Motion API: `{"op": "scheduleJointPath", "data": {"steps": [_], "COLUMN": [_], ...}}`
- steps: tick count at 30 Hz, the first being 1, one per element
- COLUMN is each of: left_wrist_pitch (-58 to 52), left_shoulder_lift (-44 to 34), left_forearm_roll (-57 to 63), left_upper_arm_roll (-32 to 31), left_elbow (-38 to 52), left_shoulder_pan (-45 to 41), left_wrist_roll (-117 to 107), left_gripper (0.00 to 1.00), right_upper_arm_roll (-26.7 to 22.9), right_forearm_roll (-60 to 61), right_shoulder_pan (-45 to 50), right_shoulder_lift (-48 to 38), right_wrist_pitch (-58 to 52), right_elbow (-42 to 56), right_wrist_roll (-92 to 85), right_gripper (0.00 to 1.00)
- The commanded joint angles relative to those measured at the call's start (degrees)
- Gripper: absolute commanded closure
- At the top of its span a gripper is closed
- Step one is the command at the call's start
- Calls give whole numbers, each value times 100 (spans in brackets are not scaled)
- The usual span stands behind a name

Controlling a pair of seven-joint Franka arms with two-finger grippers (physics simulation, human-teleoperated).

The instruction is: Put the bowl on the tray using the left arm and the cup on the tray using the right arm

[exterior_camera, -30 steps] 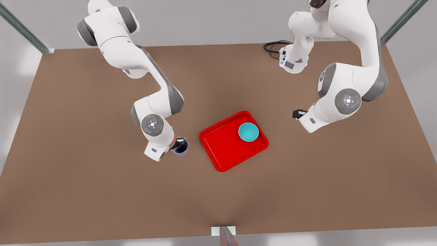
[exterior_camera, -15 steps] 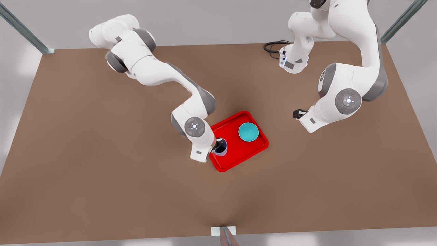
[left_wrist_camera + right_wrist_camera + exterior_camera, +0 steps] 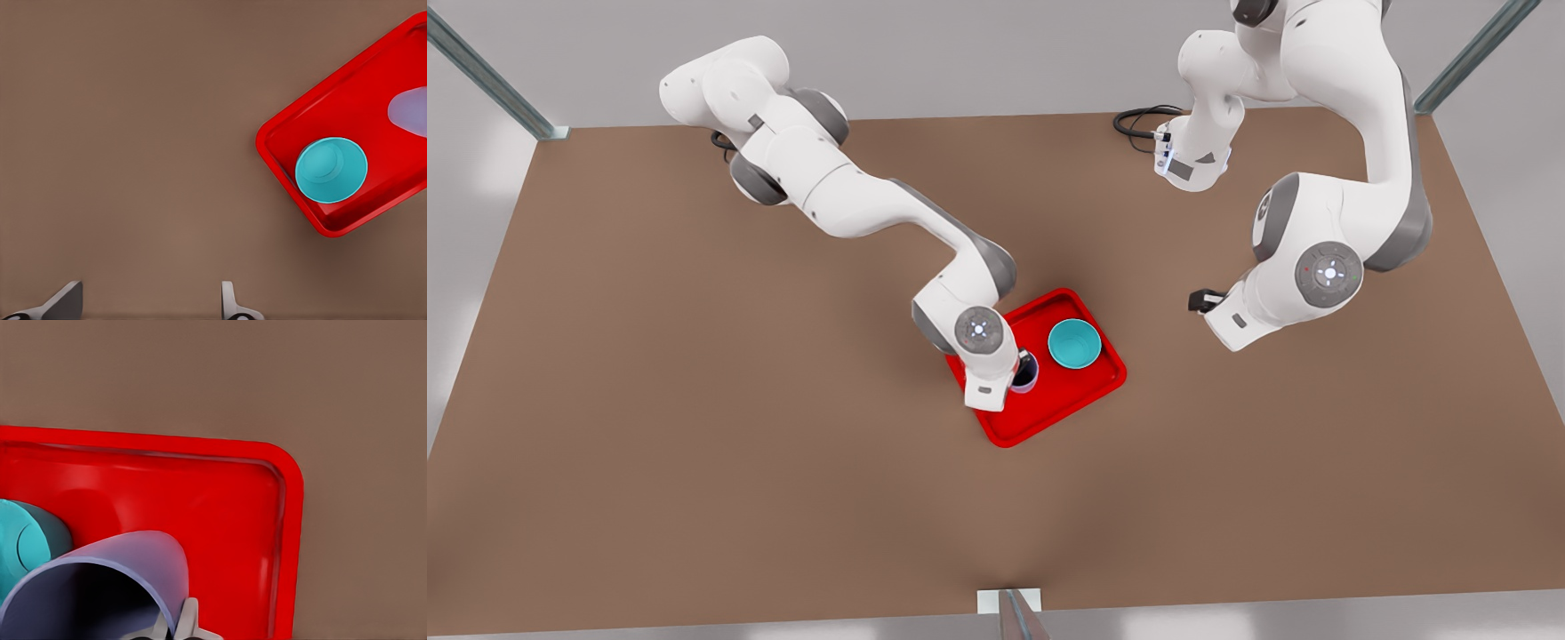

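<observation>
The red tray (image 3: 1049, 404) lies mid-table, and the teal bowl (image 3: 1073, 344) sits in its far right corner. My right gripper (image 3: 1021, 366), on the arm at the front view's left, is shut on the rim of the lavender cup (image 3: 1026, 377) over the tray's left part, beside the bowl. The right wrist view shows the cup (image 3: 133, 567) close up, the bowl (image 3: 27, 540) behind it and the tray's corner (image 3: 280, 493). My left gripper (image 3: 1199, 300) hangs open to the right of the tray. Its wrist view shows the gripper (image 3: 148, 303), the bowl (image 3: 331, 170) and the tray (image 3: 360, 113).
A black cable (image 3: 1138, 120) lies coiled at the table's back edge near the left arm's base. Metal frame posts (image 3: 489, 80) stand at the back corners. Bare brown tabletop (image 3: 694, 462) surrounds the tray on all sides.
The right arm has carried the cup from the table at the tray's left to over the tray, beside the bowl. The left arm has barely shifted.
</observation>
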Motion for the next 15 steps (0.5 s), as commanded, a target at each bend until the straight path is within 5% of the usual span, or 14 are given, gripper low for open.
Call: {"op": "scheduleJointPath", "data": {"steps": [1, 7, 8, 9, 15], "left_wrist_pitch": [0, 0, 0, 0, 0], "left_shoulder_lift": [0, 35, 35, 35, 35], "left_forearm_roll": [1, 1, 1, 1, 1], "left_upper_arm_roll": [0, 0, 0, 0, 0], "left_elbow": [0, 0, 0, 0, 0], "left_shoulder_pan": [-3, 5, 5, 5, 5], "left_wrist_roll": [0, 9, 0, 0, 0], "left_gripper": [0, 0, 0, 0, 0], "right_upper_arm_roll": [62, 71, 71, 71, 80], "right_forearm_roll": [-33, -199, -200, -208, -217], "right_shoulder_pan": [1, 124, 124, 124, 124], "right_shoulder_lift": [47, 276, 276, 276, 267], "right_wrist_pitch": [-6, 64, 38, 20, 20], "right_elbow": [-4, 40, 40, 40, 48], "right_wrist_roll": [18, -8, 9, 9, -35], "right_gripper": [79, 79, 34, 0, 0]}}
